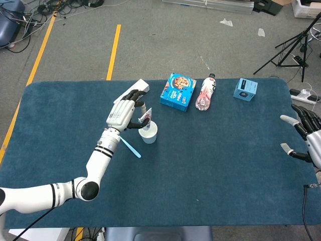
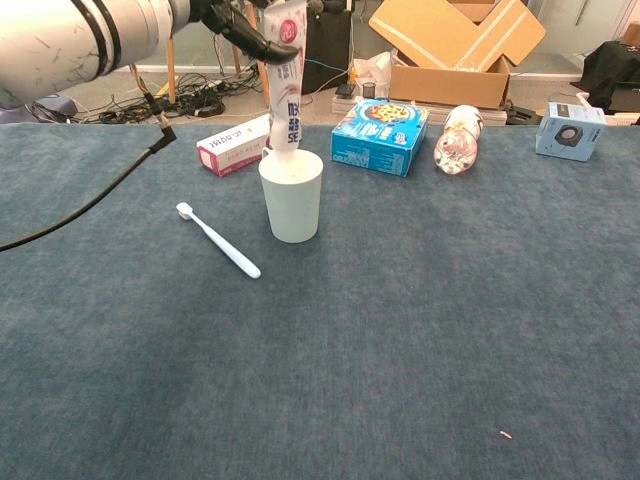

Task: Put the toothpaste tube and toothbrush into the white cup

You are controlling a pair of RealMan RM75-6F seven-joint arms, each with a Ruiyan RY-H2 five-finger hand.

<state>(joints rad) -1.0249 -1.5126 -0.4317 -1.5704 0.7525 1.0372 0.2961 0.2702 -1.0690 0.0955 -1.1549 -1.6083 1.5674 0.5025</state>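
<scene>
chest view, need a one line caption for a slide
Left robot hand lowers the toothpaste tube into the white cup, with the toothbrush lying beside the cup on the table.
</scene>
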